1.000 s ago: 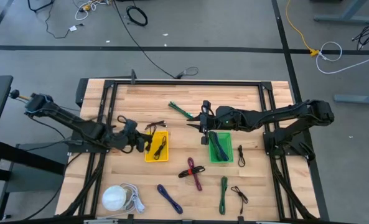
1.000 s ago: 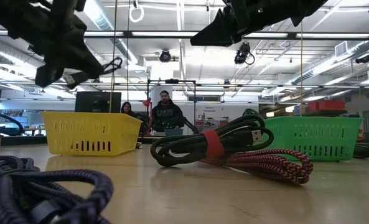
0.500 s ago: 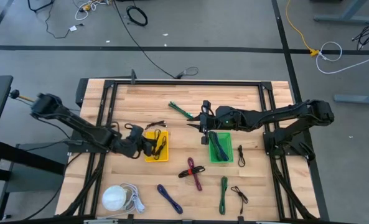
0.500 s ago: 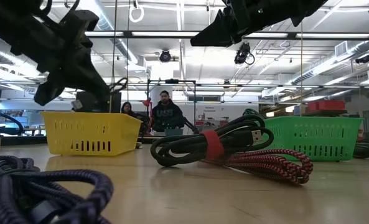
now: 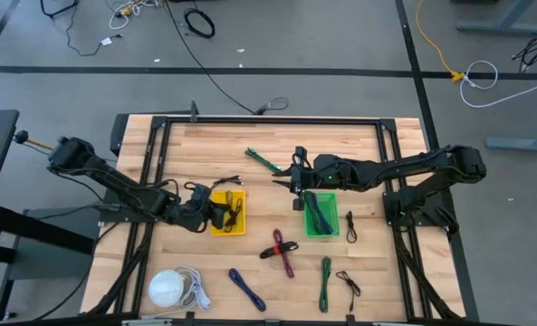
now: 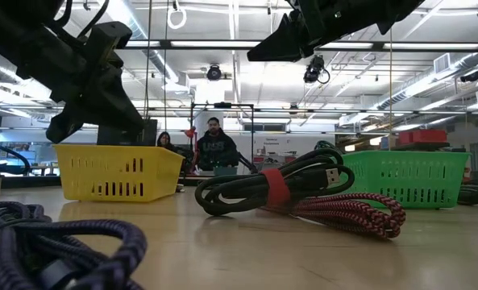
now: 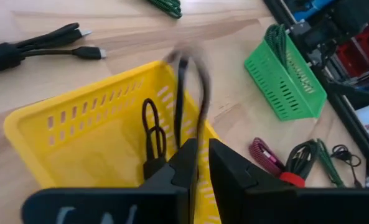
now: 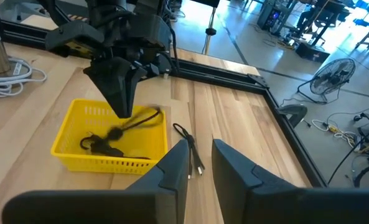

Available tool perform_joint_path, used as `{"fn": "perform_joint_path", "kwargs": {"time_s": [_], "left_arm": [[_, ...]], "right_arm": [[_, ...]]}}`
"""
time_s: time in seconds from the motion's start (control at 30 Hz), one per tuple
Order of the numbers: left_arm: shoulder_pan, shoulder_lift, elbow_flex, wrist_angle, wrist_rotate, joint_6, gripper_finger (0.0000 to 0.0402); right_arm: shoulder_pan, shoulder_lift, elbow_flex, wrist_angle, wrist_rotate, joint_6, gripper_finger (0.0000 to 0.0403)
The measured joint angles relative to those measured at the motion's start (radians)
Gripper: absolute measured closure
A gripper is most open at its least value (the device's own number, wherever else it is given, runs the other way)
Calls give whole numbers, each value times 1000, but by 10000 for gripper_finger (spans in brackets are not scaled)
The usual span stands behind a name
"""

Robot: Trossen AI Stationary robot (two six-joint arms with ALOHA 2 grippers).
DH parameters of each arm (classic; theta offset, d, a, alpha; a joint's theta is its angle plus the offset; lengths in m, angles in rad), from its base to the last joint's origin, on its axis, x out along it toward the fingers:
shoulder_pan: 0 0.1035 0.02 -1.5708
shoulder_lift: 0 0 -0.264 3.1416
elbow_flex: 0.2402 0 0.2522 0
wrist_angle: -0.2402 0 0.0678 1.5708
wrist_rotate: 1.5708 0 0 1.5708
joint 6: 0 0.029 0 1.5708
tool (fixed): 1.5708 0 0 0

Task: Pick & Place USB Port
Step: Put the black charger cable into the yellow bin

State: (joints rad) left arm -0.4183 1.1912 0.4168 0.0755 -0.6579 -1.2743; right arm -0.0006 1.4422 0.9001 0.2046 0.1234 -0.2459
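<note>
The left gripper hangs over the yellow basket, its fingers just parting to release a looped black USB cable that rises from between them above the basket's inside. Another black cable lies coiled on the basket floor. The right gripper waits near the green basket, fingers slightly apart, holding nothing.

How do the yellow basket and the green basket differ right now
The yellow basket sits toward the left arm's side of the table; the green basket sits toward the right arm's side. The yellow basket holds black cable and has the left gripper above it, slightly open, releasing a black cable; the green basket holds dark green cable, with the right gripper beside its far edge. Both are slotted plastic bins standing upright.
</note>
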Motion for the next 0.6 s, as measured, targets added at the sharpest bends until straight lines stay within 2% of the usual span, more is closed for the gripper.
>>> {"fn": "perform_joint_path", "kwargs": {"time_s": [0.2, 0.3, 0.5, 0.6], "left_arm": [[0, 0, 0, -2, 7, 10, 359], [0, -4, 0, -3, 6, 81, 359], [12, -39, 43, -42, 16, 405, 359], [40, -76, 80, -168, 27, 528, 358]], "right_arm": [[0, 0, 0, -1, 0, 0, 330], [0, 0, 0, -5, 0, 0, 330], [0, 0, 0, -7, 0, 1, 330], [0, 0, 0, -10, 0, 1, 330]]}}
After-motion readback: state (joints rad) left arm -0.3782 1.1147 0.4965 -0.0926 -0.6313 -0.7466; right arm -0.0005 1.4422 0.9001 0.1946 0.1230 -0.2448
